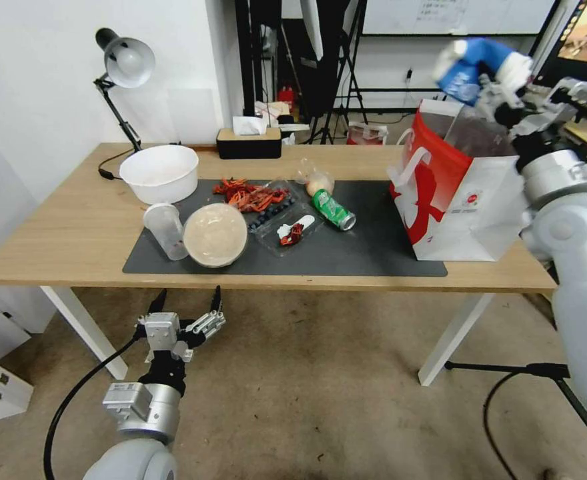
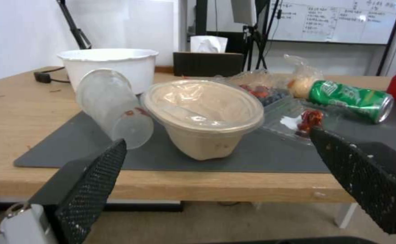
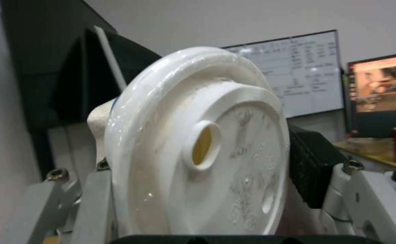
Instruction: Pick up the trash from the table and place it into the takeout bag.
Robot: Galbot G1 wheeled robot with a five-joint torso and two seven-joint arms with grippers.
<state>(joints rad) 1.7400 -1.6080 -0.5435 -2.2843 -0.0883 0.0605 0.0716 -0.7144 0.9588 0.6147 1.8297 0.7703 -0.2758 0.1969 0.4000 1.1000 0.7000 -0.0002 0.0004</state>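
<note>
Your right gripper (image 1: 490, 83) grips the blue paper cup (image 1: 470, 67), tilted, above the takeout bag (image 1: 460, 200) at the table's (image 1: 53, 233) right end. Your left gripper (image 1: 187, 310) hangs wide open, empty, below the near edge.

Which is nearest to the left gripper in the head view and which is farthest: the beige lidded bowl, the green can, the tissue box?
Measured from the open left gripper, which hangs below the table's front edge:
1. Beige lidded bowl, on the mat's front, just beyond the gripper.
2. Green can, lying on its side, mid-mat, off to the right.
3. Tissue box, at the table's back edge.
</note>
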